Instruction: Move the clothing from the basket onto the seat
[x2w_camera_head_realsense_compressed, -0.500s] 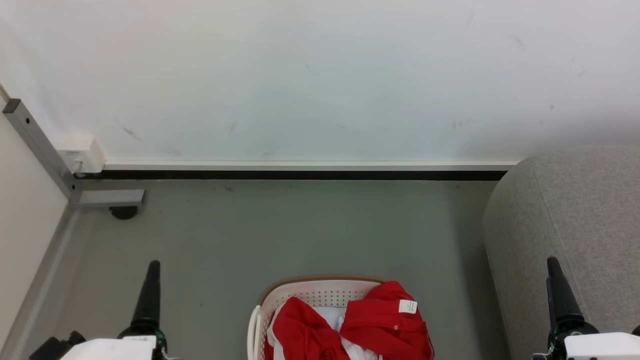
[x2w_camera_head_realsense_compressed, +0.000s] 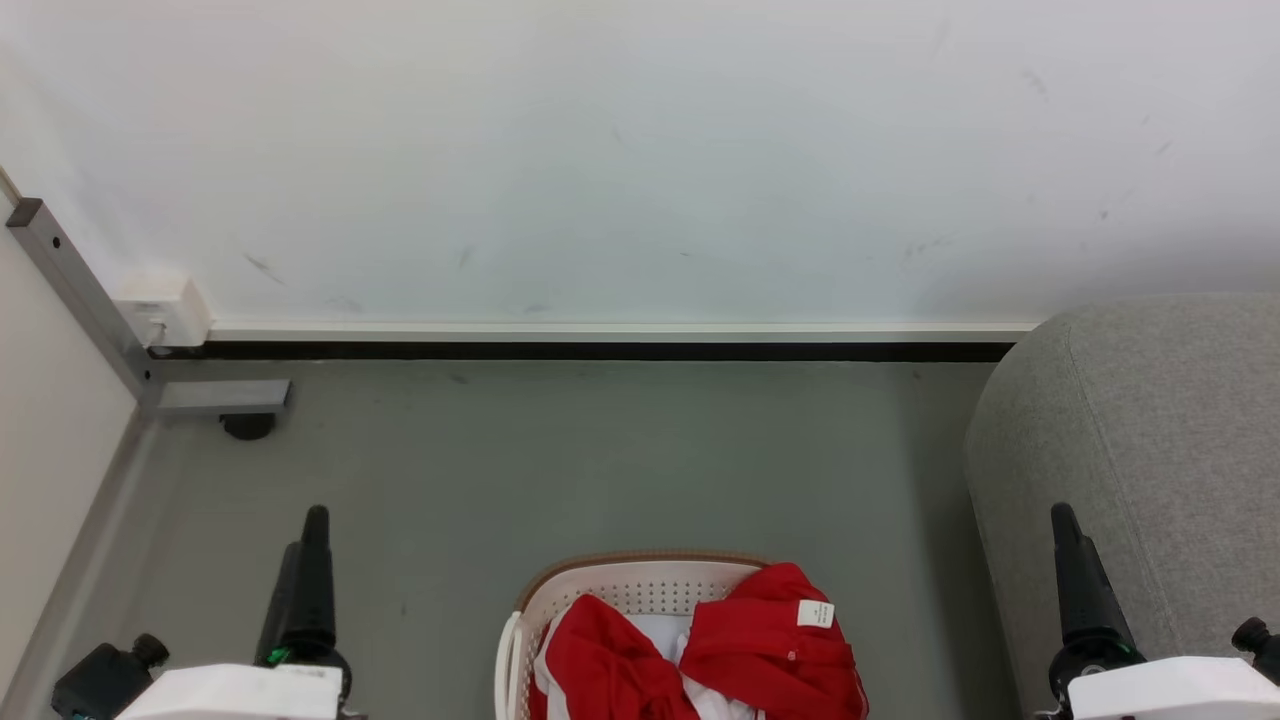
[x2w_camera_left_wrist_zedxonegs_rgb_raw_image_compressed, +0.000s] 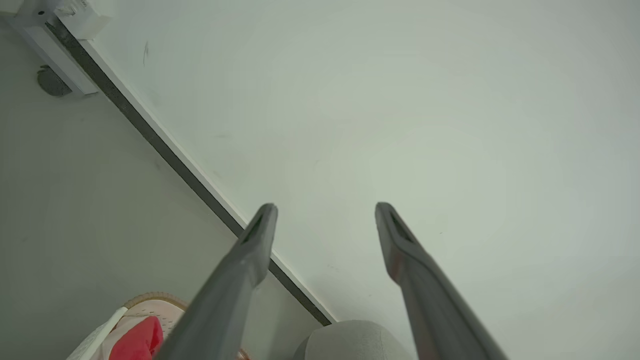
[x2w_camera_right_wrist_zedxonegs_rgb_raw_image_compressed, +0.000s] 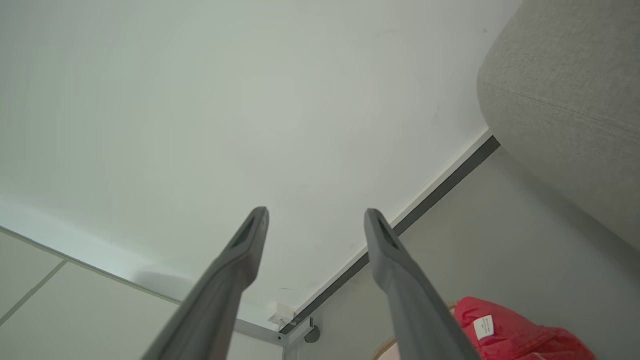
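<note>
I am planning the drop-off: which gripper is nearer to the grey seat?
Right. The right gripper is just by the seat, at its side; the left gripper is across the basket, far from it.

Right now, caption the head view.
Clothing heaped in the basket, left gripper and right gripper flanking it, seat at right.

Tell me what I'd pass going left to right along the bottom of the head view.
Left claw → basket with the clothing in it → right claw.
</note>
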